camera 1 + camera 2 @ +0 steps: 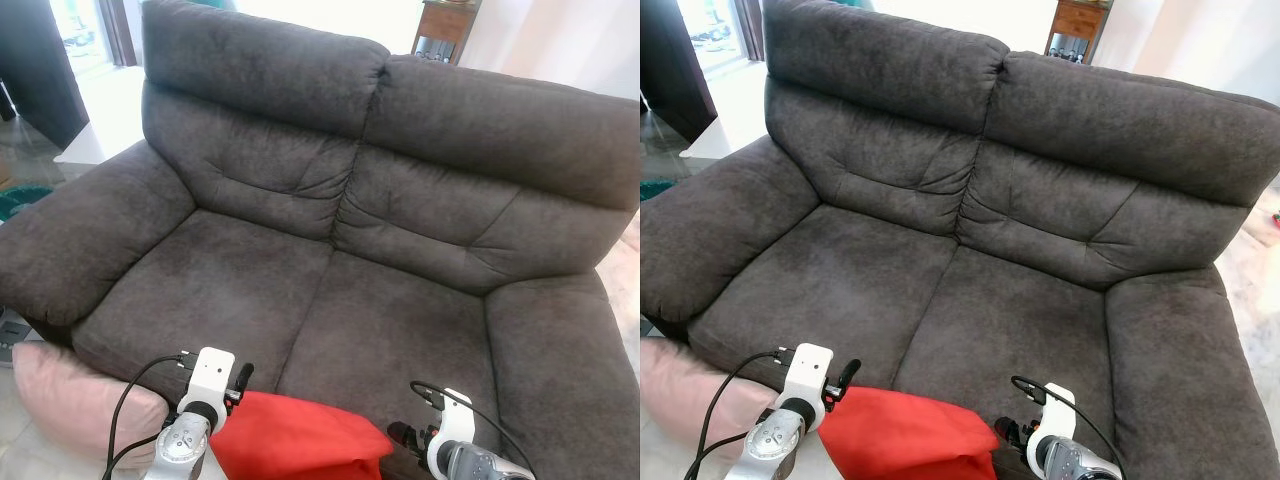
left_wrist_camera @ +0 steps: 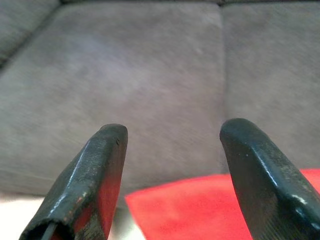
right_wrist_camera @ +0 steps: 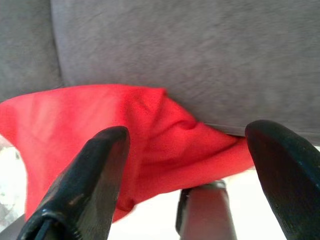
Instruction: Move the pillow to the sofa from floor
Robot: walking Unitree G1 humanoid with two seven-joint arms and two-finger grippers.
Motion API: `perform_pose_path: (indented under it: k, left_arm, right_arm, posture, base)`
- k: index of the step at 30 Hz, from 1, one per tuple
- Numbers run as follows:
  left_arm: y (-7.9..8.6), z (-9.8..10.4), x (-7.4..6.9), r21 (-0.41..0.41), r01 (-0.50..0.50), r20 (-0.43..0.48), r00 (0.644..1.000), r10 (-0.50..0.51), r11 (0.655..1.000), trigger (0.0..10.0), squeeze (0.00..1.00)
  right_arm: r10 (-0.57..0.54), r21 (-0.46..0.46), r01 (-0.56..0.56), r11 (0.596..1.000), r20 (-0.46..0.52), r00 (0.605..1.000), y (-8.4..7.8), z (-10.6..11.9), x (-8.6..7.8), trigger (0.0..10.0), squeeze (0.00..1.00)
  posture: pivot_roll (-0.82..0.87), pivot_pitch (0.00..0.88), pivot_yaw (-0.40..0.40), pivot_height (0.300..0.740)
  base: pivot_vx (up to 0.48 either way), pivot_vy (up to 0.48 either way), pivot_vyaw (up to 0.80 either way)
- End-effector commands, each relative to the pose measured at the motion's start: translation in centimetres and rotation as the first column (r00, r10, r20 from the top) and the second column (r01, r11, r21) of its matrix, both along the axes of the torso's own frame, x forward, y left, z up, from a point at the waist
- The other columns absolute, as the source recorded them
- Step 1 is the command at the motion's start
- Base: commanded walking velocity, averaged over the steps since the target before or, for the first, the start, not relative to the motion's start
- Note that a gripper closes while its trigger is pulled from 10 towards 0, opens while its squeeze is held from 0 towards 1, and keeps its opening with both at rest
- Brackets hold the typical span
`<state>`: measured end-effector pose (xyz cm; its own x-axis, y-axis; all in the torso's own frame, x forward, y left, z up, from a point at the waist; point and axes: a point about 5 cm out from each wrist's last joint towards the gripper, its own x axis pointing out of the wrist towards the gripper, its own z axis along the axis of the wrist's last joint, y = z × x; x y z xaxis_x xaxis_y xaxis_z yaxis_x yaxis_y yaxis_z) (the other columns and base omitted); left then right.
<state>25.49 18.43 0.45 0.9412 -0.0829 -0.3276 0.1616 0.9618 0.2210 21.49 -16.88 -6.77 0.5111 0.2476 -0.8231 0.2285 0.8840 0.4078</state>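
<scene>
Against the sofa's (image 1: 330, 300) front edge, nearest the camera, a red pillow (image 1: 295, 440) sits between the two arms, its top corner lifted onto the lip of the seat cushions while its lower part runs out of frame. It appears propped there, partway between floor and seat, likely so that both arms can push or lift it the rest of the way. The left gripper (image 2: 172, 170) hovers just above the pillow's left edge with its jaws spread wide and nothing between them. The right gripper (image 3: 187, 175) has its jaws equally apart, straddling the pillow's right corner without pinching it. The pillow's long axis seems to run parallel to the sofa's front, with a pointed corner toward the sofa's right armrest. Beside the sofa's left armrest, a pink pillow (image 1: 75, 395) lies on the floor (image 1: 20, 455). Beyond the red one, both seat cushions lie bare up to the backrest.
</scene>
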Motion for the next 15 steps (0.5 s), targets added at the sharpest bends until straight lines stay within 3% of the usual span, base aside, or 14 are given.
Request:
perform_pose_path:
  k: [1, 3, 8, 15]
  left_arm:
    - [0.7, 0.2, 0.0, 0.005, -0.023, -0.003, 1.000, 0.023, 1.000, 10.0, 0.00]
    - [2.2, 0.4, 0.0, 0.010, -0.066, -0.001, 0.998, 0.066, 0.998, 10.0, 0.00]
    - [3.6, 0.4, -0.4, 0.033, -0.081, -0.009, 0.997, 0.081, 0.996, 10.0, 0.00]
    - [2.7, 1.2, 1.2, 0.012, -0.073, 0.008, 0.997, 0.073, 0.997, 10.0, 0.00]
  right_arm:
    - [-0.004, -0.002, 0.004, 1.000, -0.004, 1.000, 0.4, -0.1, 0.0, 10.0, 0.00]
    - [0.014, 0.020, -0.014, 1.000, 0.004, 1.000, 1.6, -0.1, 0.1, 10.0, 0.00]
    - [0.007, 0.051, -0.008, 0.999, 0.002, 1.000, 3.5, -0.3, -0.1, 10.0, 0.00]
    - [0.075, 0.060, -0.074, 0.996, -0.020, 0.997, 5.2, -0.5, -0.7, 10.0, 0.00]
  posture:
    - [0.28, 0.000, -0.171, 0.740]
    - [0.29, 0.000, -0.161, 0.740]
    - [0.29, 0.000, -0.144, 0.740]
    - [0.26, 0.000, -0.144, 0.740]
  base:
    - [0.000, 0.000, 0.00]
    - [0.000, 0.000, 0.00]
    - [0.000, 0.000, 0.00]
    - [0.000, 0.000, 0.00]
